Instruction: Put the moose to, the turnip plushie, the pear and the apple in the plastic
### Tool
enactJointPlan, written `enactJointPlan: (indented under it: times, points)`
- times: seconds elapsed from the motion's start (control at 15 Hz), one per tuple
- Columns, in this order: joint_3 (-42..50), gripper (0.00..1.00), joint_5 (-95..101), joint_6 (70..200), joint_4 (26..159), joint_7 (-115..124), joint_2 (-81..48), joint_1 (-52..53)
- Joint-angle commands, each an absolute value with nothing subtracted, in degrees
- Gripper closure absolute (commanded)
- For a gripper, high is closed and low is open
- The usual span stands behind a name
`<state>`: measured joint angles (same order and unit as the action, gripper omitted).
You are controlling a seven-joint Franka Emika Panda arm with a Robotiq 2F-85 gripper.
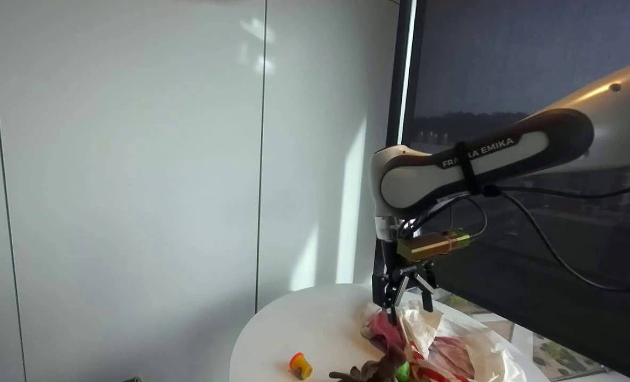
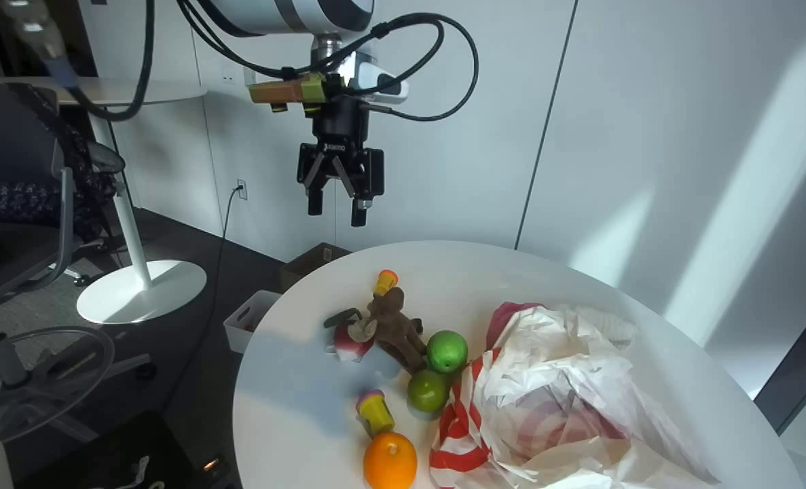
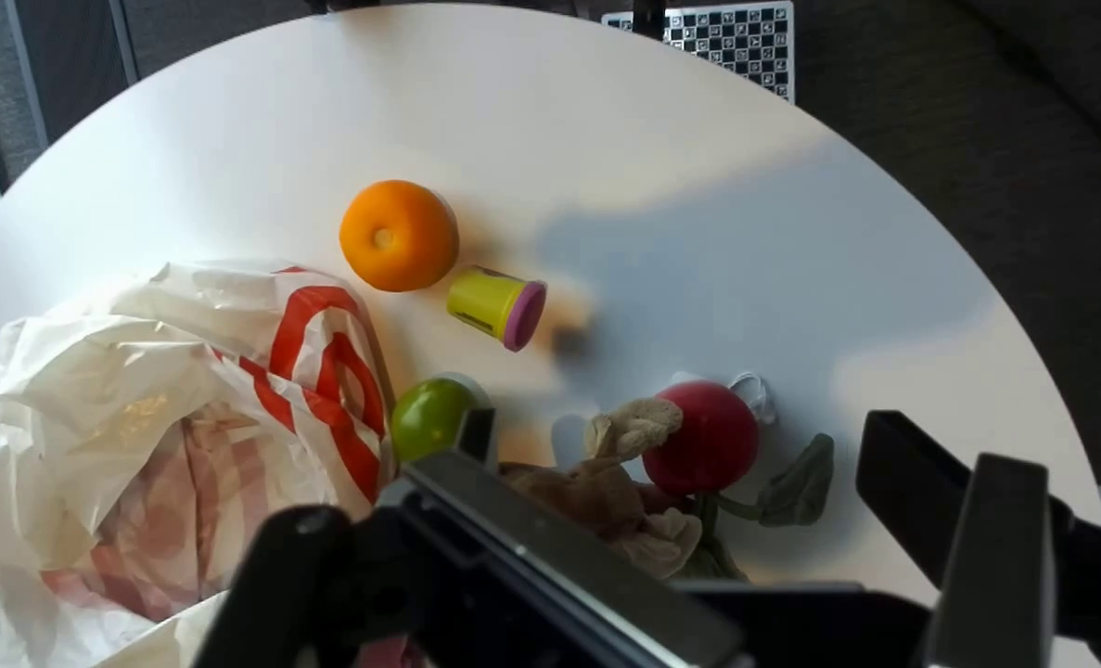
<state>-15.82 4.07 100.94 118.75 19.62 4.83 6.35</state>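
The brown moose toy (image 2: 396, 329) lies on the round white table, also in an exterior view (image 1: 386, 366); the wrist view (image 3: 578, 496) shows it partly hidden by a finger. The red-and-white turnip plushie (image 2: 350, 341) with green leaves touches its antler, also in the wrist view (image 3: 703, 441). A bright green fruit (image 2: 447, 351) and a darker green fruit (image 2: 427, 391) sit beside the moose; I cannot tell which is pear or apple. The crinkled whitish plastic bag (image 2: 565, 367) with red stripes lies beside them. My gripper (image 2: 337, 209) is open, empty, high above the table.
An orange (image 2: 390, 462) and a yellow tub with a purple lid (image 2: 375, 413) lie near the bag. Another yellow tub with an orange-red lid (image 2: 385, 282) is behind the moose. A magenta cloth-like thing (image 2: 508, 319) and a pale knitted thing (image 2: 610, 327) lie beside the bag.
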Motion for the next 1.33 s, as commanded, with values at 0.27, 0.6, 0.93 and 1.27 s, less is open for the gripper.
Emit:
enactJointPlan:
  times: [0.27,0.6,0.93,1.27]
  points:
    - [-9.8,0.0,4.7,109.6,117.4,15.2,-8.7,6.7]
    - [-8.5,0.0,3.4,114.4,116.3,9.5,-15.2,7.1]
    - [-7.6,0.0,6.9,115.3,113.8,7.9,-19.8,8.0]
    - [-7.5,0.25,9.2,113.8,110.8,4.2,-22.2,8.7]
